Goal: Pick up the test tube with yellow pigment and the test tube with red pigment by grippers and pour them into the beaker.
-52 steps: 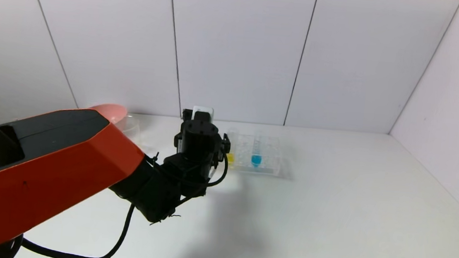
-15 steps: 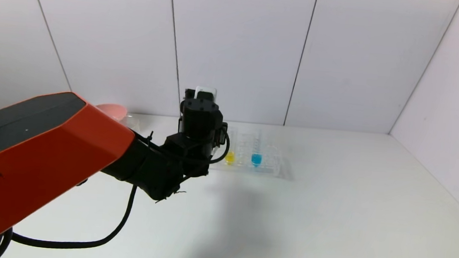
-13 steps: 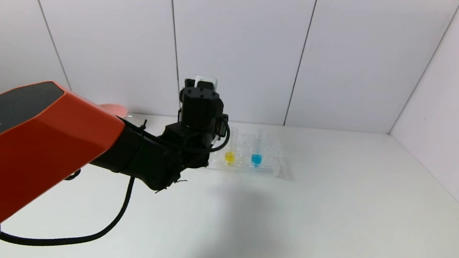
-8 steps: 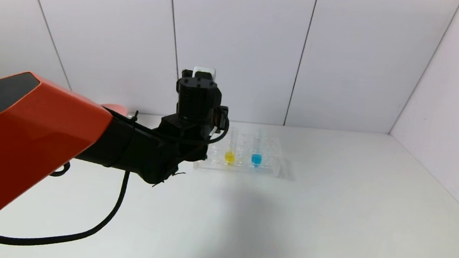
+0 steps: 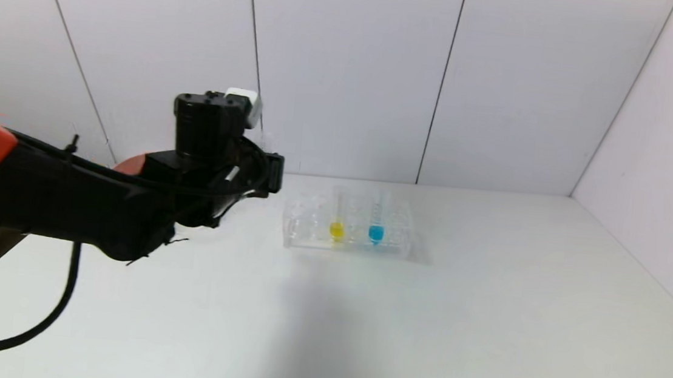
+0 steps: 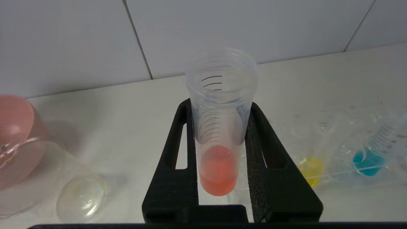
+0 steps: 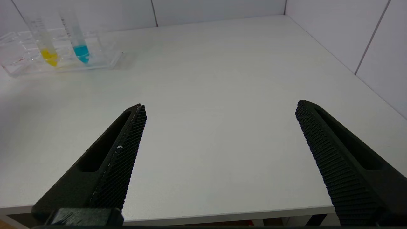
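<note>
Left tool (image 6: 219, 159): clenched on the slim clear test tube of red-orange liquid (image 6: 218, 171), lifted clear of the rack, upright, unpoured.

Clear glass beaker (image 6: 47, 181): far left on the white worktop (image 5: 422, 318).

Yellow-liquid test tube (image 5: 337, 228): racked, untouched.

Right tool (image 7: 219, 152): released, idle, near right.

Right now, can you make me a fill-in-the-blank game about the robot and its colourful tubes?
1. The left gripper is shut on the clear test tube with ____ pigment.
2. In the clear plastic tube rack, the test tube with yellow pigment stands beside one holding ____ liquid.
3. The right gripper holds ____.

Missing words: red; blue; nothing
</note>
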Available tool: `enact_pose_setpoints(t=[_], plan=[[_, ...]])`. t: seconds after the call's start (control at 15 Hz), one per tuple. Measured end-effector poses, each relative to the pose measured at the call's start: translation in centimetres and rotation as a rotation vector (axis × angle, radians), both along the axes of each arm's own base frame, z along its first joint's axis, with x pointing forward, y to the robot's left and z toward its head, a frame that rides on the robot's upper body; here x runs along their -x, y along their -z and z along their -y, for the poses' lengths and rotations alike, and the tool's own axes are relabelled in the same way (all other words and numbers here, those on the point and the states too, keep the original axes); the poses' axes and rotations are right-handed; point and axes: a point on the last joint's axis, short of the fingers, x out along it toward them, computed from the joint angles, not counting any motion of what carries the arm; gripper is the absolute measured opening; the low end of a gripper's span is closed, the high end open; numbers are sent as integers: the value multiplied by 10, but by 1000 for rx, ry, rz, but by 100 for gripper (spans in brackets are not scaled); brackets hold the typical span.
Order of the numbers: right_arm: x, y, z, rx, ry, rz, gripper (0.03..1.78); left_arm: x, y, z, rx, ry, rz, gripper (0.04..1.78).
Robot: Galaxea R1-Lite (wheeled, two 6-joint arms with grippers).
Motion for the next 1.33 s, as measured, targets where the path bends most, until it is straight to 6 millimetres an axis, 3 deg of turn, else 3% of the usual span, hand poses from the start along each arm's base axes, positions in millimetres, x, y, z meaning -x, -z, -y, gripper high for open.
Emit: enact_pose_setpoints(t=[0.4, 0.8, 1.0, 1.33], plan=[[0, 0, 0, 0, 0, 0, 171, 15, -10, -135, 57, 30, -27, 45], [0, 0, 0, 0, 0, 0, 171, 31, -19, -243, 5, 50, -14, 45], [0, 0, 0, 0, 0, 0, 171, 23, -8, -274, -107, 56, -26, 45], [0, 0, 0, 0, 0, 0, 171, -18, 4, -299, -313, 88, -22, 45]])
